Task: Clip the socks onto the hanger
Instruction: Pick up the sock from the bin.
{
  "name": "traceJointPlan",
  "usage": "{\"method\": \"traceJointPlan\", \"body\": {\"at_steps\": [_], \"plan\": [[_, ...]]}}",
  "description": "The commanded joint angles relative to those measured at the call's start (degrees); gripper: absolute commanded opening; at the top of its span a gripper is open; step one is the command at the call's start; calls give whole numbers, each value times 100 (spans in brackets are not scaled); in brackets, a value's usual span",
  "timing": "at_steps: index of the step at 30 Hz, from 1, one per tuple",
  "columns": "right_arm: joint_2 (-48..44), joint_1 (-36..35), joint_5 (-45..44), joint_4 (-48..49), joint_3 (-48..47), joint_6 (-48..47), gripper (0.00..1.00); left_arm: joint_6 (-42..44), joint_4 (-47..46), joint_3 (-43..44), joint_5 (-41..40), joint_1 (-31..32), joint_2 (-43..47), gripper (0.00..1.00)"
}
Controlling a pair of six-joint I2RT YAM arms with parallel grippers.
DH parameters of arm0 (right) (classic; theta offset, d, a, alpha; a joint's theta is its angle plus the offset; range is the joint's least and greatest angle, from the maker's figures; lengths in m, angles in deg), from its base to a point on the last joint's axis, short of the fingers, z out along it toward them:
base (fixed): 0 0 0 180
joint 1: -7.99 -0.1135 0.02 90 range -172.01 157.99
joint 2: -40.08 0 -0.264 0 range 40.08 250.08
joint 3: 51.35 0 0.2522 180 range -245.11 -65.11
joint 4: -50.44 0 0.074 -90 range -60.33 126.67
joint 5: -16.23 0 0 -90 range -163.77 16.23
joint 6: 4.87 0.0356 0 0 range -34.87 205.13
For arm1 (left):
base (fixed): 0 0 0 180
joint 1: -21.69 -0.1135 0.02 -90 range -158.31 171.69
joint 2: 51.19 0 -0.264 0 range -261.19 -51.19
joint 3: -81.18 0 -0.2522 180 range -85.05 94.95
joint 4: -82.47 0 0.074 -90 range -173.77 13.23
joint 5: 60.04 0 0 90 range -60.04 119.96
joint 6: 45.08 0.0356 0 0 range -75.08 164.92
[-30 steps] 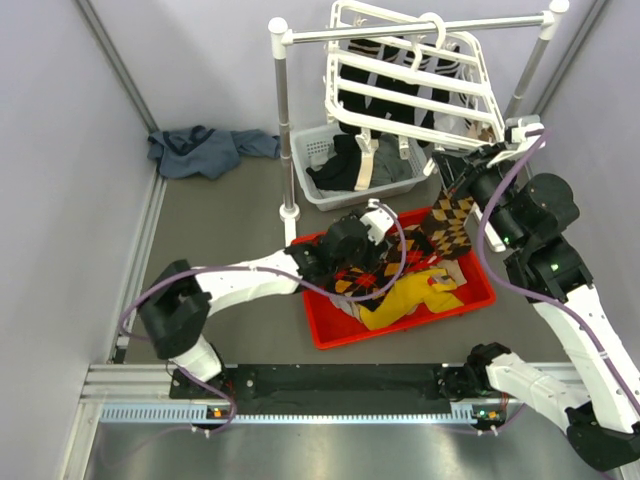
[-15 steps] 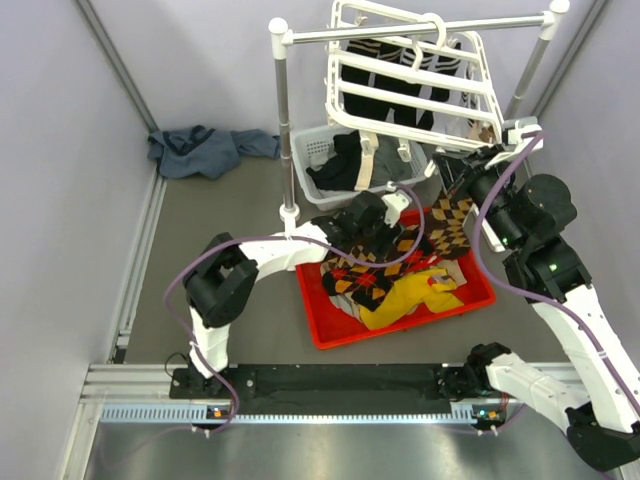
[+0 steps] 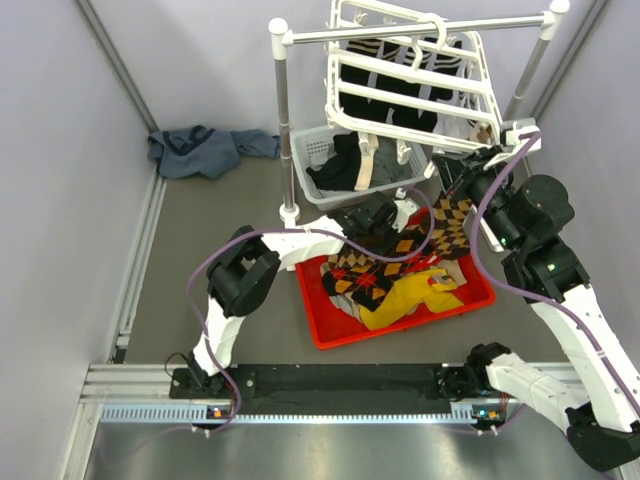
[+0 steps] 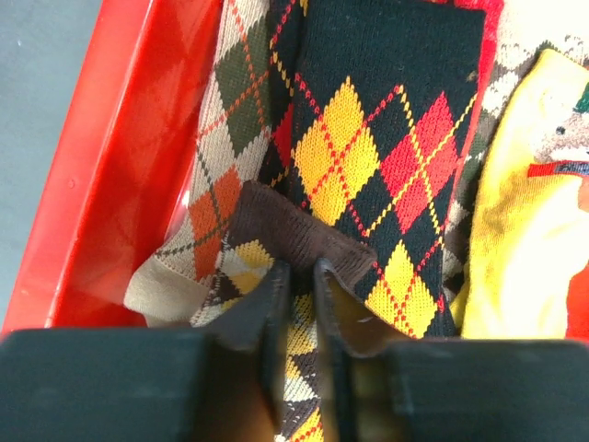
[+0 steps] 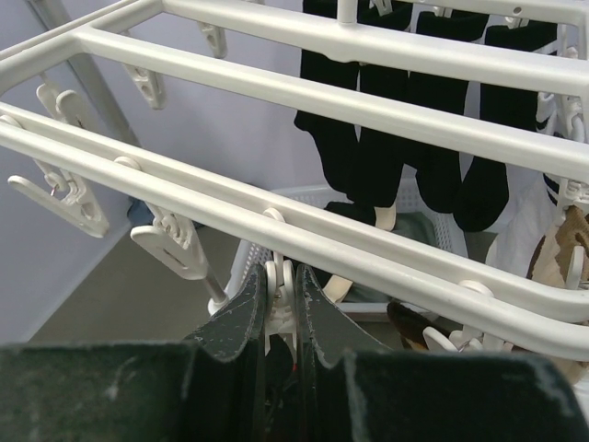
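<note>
Lilac walls are boxing in a grey worktop (image 3: 230, 300). Toward its far edge the hanger (image 3: 400, 100) is hanging from a rod (image 3: 400, 30), above a basket (image 3: 310, 170). The right gripper (image 5: 281, 274) is sitting up under the hanger's bars, jaws squeezed almost together on a white clip (image 5: 279, 308). One argyle sock (image 3: 447, 225) is dangling just below them. Near the worktop's middle, a red tray (image 3: 330, 335) is holding more socks (image 3: 365, 275) beside a yellow one (image 3: 415, 295). The left gripper (image 4: 296, 272) is sitting low in the tray, jaws narrow and nipping a brown cuff (image 4: 294, 230).
</note>
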Motion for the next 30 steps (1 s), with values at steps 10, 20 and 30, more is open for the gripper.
{"method": "traceJointPlan", "body": {"at_steps": [10,20,30], "plan": [[-78,10,-102,73,40,-52,4,-207,-29,-276,-107,-25,1042,22],[-78,10,-84,73,49,-25,4,-338,-74,-347,-55,-86,841,29],[-69,18,-102,73,40,-43,4,-409,-213,-496,-142,-86,1218,1]]}}
